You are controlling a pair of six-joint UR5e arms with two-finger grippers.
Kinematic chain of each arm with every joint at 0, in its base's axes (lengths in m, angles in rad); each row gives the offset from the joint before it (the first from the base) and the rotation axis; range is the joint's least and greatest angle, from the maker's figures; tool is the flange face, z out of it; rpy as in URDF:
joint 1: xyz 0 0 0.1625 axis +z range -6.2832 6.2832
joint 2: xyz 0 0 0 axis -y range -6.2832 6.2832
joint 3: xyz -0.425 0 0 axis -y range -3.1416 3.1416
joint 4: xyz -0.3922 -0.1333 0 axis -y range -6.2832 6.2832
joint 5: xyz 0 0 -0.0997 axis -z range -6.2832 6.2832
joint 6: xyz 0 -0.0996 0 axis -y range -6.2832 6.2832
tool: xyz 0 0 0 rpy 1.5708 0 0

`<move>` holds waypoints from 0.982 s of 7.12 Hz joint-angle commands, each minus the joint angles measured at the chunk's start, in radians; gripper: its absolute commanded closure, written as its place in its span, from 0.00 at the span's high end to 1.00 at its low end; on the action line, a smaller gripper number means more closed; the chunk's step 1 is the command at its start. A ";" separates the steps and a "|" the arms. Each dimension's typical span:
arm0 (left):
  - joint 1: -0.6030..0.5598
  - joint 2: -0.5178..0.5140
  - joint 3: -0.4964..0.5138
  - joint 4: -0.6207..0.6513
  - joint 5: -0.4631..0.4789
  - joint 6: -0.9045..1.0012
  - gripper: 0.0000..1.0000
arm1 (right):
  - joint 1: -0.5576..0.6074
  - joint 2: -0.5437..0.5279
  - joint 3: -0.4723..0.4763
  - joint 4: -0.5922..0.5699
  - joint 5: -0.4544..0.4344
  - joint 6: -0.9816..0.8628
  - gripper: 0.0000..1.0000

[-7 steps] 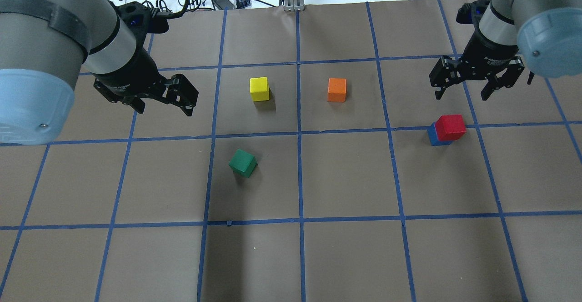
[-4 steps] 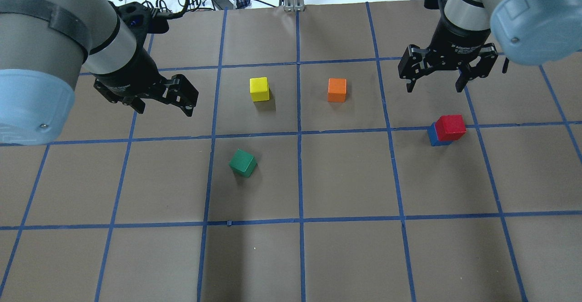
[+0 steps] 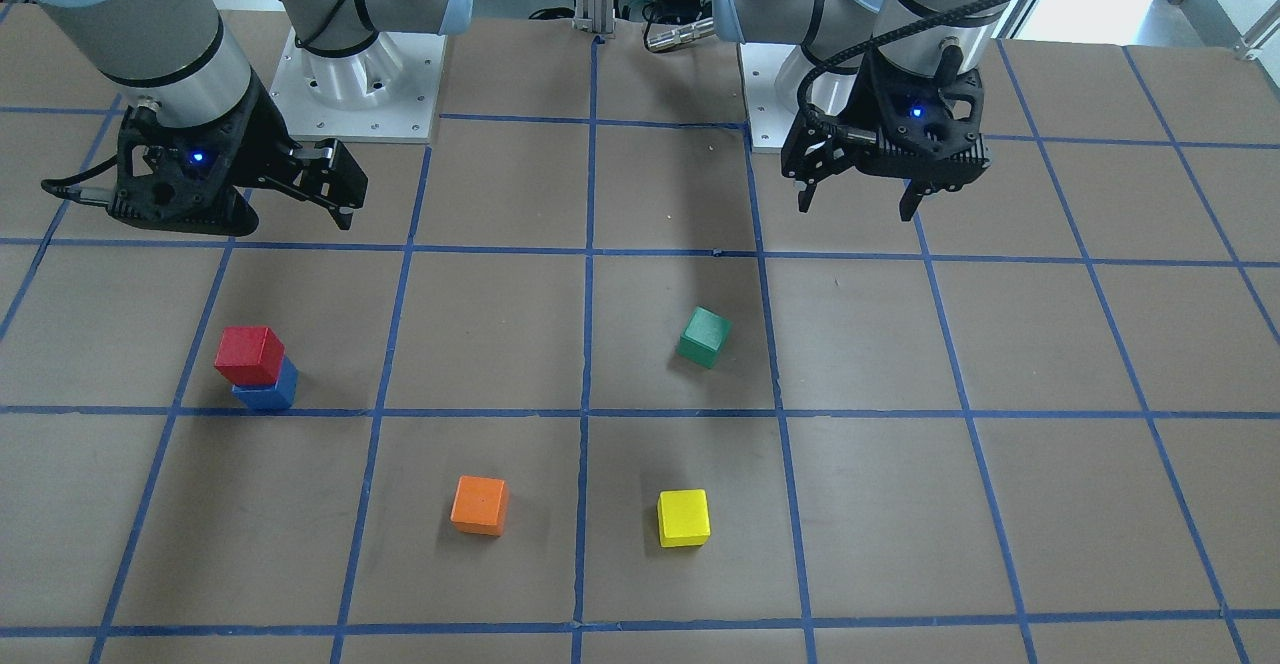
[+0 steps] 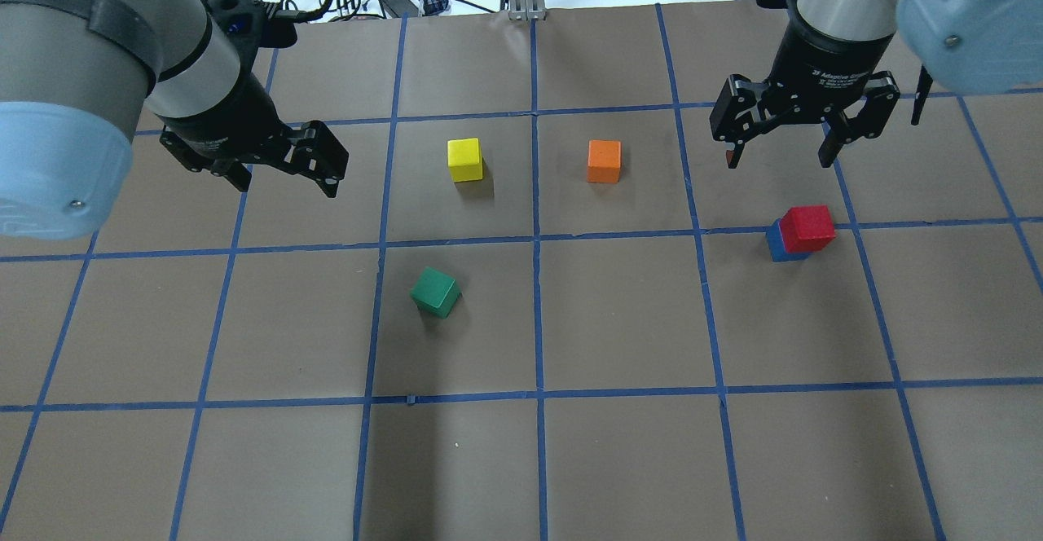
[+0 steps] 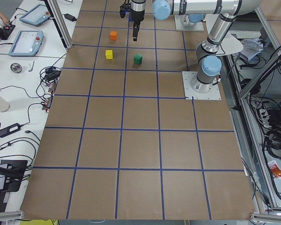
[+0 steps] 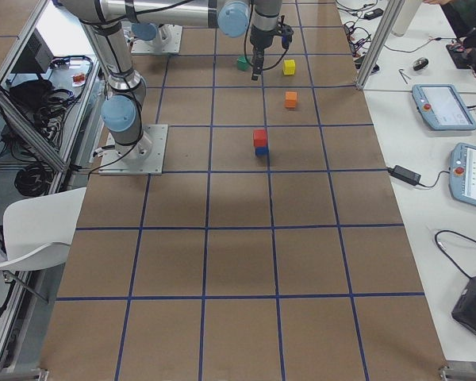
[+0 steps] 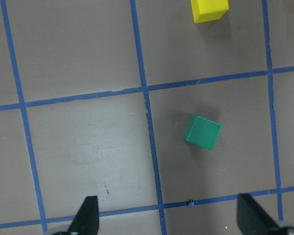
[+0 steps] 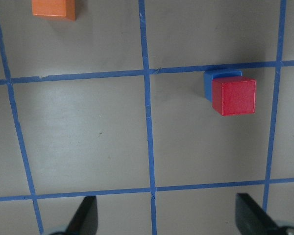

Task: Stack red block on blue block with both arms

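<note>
Brown paper ruled into squares by blue tape covers the table (image 4: 619, 459), where the red block (image 4: 808, 227) rests on top of the blue block (image 4: 776, 245) on the robot's right side. The stack stands beside a tape line, and the red cube sits slightly off-centre, so a strip of blue shows along two of its edges in the right wrist view. The right end effector (image 4: 778, 160) hangs in the air near the stack without touching it, its two fingers spread wide with nothing between them. The left end effector (image 4: 285, 186) hovers over the other side of the table, its fingers likewise spread and empty. A green block (image 4: 435, 292) lies between the two arms, turned at an angle to the grid. A yellow block (image 4: 464, 159) and an orange block (image 4: 604, 160) stand in neighbouring squares farther from the robot, each alone and well apart from the stack.
</note>
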 commanded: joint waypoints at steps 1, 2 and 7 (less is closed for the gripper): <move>0.001 -0.033 0.058 -0.011 0.013 -0.011 1.00 | -0.024 -0.001 -0.002 0.006 0.001 0.002 1.00; 0.001 -0.045 0.077 -0.009 0.004 -0.031 1.00 | -0.025 -0.004 -0.002 0.008 0.000 0.011 1.00; -0.012 -0.056 0.077 0.000 0.004 -0.039 1.00 | -0.025 -0.010 0.007 0.008 0.000 0.030 1.00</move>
